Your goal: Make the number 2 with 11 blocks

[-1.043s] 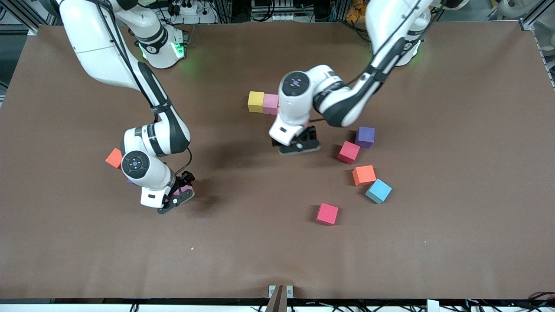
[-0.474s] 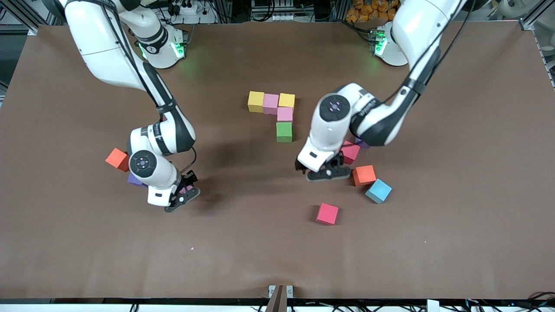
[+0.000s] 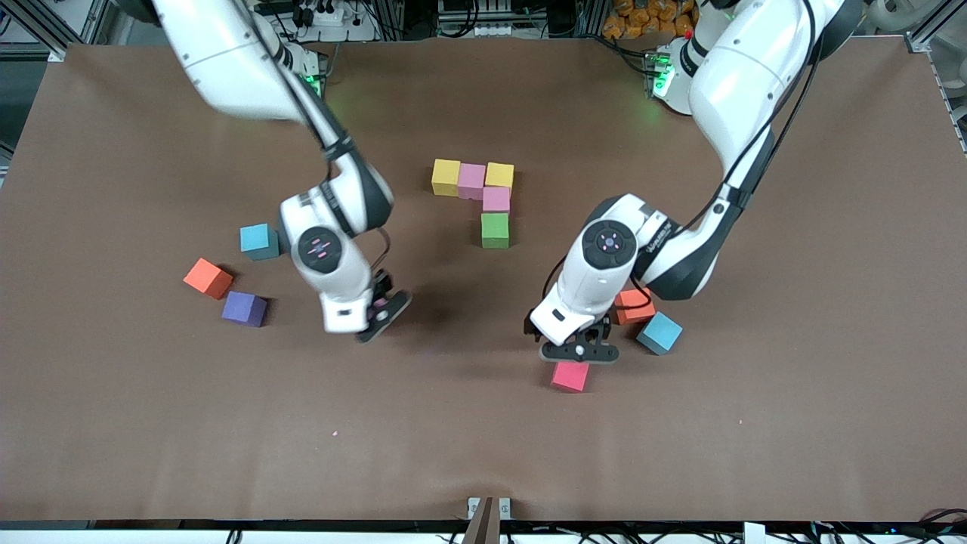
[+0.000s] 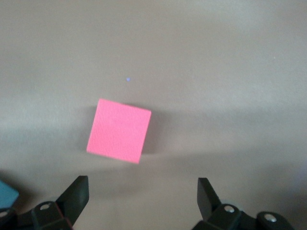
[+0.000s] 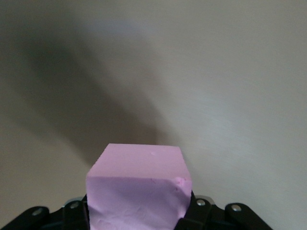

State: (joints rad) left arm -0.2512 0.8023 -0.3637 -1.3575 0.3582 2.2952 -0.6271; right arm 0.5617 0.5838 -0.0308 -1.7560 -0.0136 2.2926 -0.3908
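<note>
Two claws: right claw (image 3: 380,311) grips a mostly hidden pink block (image 5: 139,187); left claw (image 3: 580,349) gapes wide.

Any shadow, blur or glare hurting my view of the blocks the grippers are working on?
Left wrist view: the red block is slightly soft, casting a short shadow, between the open left gripper fingers. Right wrist view: the pink block in the right gripper is sharp, with a broad dark shadow on the table above it. Front view: evenly lit, no glare.

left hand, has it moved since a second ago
Yes. The left hand has moved away from the green block and toward the front camera, and is now open over the red block.
</note>
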